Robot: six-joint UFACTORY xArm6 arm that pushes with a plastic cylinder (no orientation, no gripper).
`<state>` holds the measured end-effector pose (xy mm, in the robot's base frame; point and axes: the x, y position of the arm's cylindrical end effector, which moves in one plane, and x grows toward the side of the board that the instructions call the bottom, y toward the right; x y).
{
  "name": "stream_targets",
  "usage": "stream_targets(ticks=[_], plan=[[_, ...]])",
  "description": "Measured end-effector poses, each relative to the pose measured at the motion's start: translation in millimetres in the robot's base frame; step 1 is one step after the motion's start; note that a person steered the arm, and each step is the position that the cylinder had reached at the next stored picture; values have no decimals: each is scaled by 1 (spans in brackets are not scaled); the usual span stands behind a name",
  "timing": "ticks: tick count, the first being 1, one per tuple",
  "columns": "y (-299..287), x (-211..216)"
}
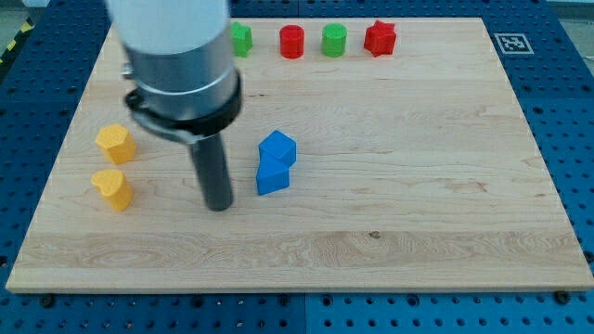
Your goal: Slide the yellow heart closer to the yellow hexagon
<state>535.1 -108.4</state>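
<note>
Yellow blocks [116, 143] two, blue [276, 162] two, red [292, 42] two, green [334, 40] two.

On the wooden board [418, 186], the yellow hexagon [115, 143] lies at the left, and the yellow heart [113, 188] sits just nearer than it, close but apart. My tip [219, 206] rests to the right of the heart, between it and two blue blocks [276, 162] that touch each other near the middle. Along the far edge runs a row: green block [241, 39], red cylinder [292, 42], green cylinder [334, 41], red star [380, 38] rightmost.
</note>
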Motion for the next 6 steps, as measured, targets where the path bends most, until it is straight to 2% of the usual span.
stream_targets(ticks=[1,2,4,6], plan=[[-43,12],[-44,14],[-87,37],[-105,18]])
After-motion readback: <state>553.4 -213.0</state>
